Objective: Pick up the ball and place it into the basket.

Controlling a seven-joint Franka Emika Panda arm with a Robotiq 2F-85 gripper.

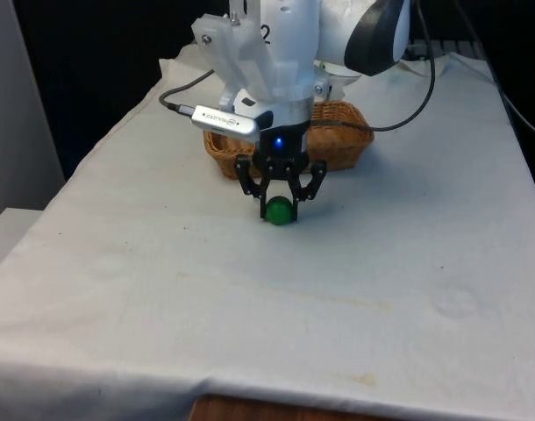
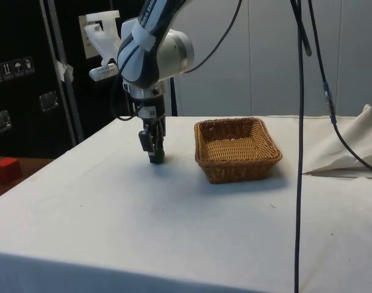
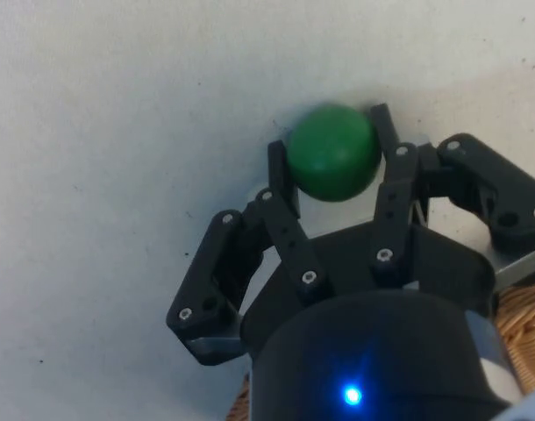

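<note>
**little to read: one row of sticker signs**

in the side view, a short row of small square stickers (image 2: 12,66) sits on the dark cabinet (image 2: 27,131) at the picture's left edge. each shows a dark pictogram on a pale ground. one looks like an umbrella, and the others are too small to tell. no letters or numbers can be made out on them. the ball (image 1: 279,210), the basket (image 2: 235,162) and the cloth (image 1: 250,298) carry no legible text or brand.

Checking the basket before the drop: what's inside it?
In the side view the basket shows bare woven wicker on its floor and far walls, nothing in it. The near wall hides the front strip of the floor. The ball sits outside, on the cloth.
</note>
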